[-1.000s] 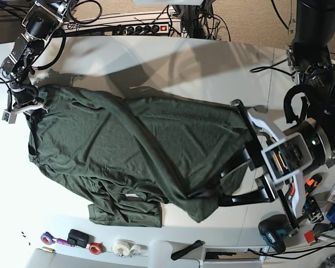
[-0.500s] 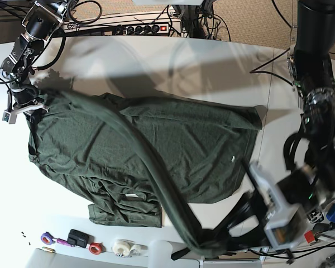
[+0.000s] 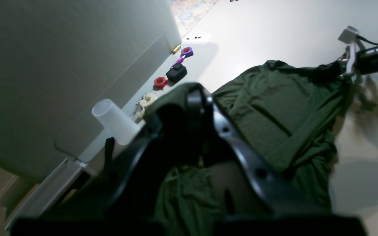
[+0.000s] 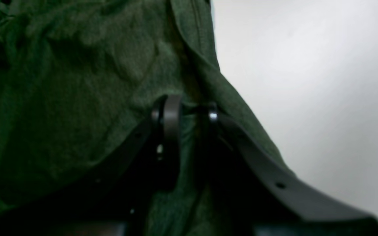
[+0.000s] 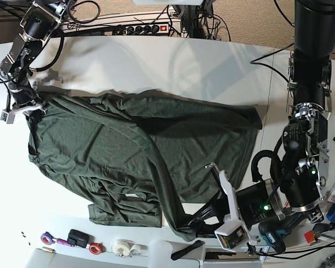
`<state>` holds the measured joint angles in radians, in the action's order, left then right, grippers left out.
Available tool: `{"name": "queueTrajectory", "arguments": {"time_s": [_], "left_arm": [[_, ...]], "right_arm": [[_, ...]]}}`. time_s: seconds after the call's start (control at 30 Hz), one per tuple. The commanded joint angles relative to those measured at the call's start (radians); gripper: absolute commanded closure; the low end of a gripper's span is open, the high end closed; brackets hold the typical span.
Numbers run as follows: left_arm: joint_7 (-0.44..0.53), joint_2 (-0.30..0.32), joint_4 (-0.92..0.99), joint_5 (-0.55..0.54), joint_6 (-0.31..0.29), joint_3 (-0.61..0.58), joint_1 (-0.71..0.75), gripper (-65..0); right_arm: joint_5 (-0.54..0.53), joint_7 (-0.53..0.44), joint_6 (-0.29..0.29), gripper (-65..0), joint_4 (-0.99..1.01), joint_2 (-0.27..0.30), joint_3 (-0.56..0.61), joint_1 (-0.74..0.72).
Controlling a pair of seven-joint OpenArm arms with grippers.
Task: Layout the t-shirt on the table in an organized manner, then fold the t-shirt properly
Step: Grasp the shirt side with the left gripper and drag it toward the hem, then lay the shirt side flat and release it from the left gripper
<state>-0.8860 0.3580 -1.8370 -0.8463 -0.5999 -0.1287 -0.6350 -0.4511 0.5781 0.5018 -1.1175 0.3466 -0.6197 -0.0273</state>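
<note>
The t-shirt (image 5: 100, 145) lies spread across the white tabletop (image 5: 173, 61), still rumpled, with a thick diagonal stretch of fabric lifted off the table, rising to the left gripper. The left gripper (image 5: 196, 222) is raised well above the near edge with its jaws clenched on the end of that stretch; the left wrist view shows green cloth bunched around and below the jaws. The right gripper (image 5: 23, 100) is at the far left corner, jaws pinching a fold of the shirt's edge, as the right wrist view shows cloth caught between them.

The step in hand appears to be laying the garment flat. To do it well, both pinches should stay firm while the two arms draw apart, so the lifted stretch flattens instead of dragging the whole shirt. The left arm likely needs to lay its corner back down onto the body of the shirt. The clutter along the near edge, the tape rolls (image 5: 123, 247) and the white tube (image 3: 115, 122), sits close to the cloth and could snag it.
</note>
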Motion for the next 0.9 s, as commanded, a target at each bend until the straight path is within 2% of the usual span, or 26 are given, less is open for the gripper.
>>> {"name": "queueTrajectory", "arguments": {"time_s": [0.0,0.17,0.33,0.43,0.6,0.77,0.87], "left_arm": [[0.012,0.005,-0.011,-0.013,0.006,0.008,-0.032,0.0],[-0.103,0.005,-0.011,-0.027,0.005,0.008,-0.026,0.0],[-0.189,0.005,-0.011,-0.09,0.005,0.008,0.016,0.0],[-0.234,0.008,-0.011,-0.093,0.005,0.008,0.052,0.0],[-0.365,0.015,-0.012,-0.1,0.018,0.008,0.108,0.0],[-0.38,0.049,-0.021,-0.105,0.028,0.008,0.143,0.0],[-0.409,0.082,-0.024,-0.108,0.063,0.008,0.145,0.0]], "right_arm": [[0.017,0.079,0.017,-11.0,-0.002,0.018,0.003,0.008],[-0.061,0.142,0.041,-11.0,-0.069,0.053,0.002,0.008],[-0.126,0.164,0.056,-11.0,-0.154,0.05,0.003,0.008],[-0.134,0.173,0.056,-11.0,-0.184,0.05,0.003,0.008],[-0.132,0.175,0.056,-11.0,-0.191,0.05,0.003,0.008],[-0.132,0.175,0.056,-11.0,-0.191,0.05,0.003,0.008],[-0.131,0.179,0.056,-11.0,-0.191,0.05,0.003,0.008]]}}
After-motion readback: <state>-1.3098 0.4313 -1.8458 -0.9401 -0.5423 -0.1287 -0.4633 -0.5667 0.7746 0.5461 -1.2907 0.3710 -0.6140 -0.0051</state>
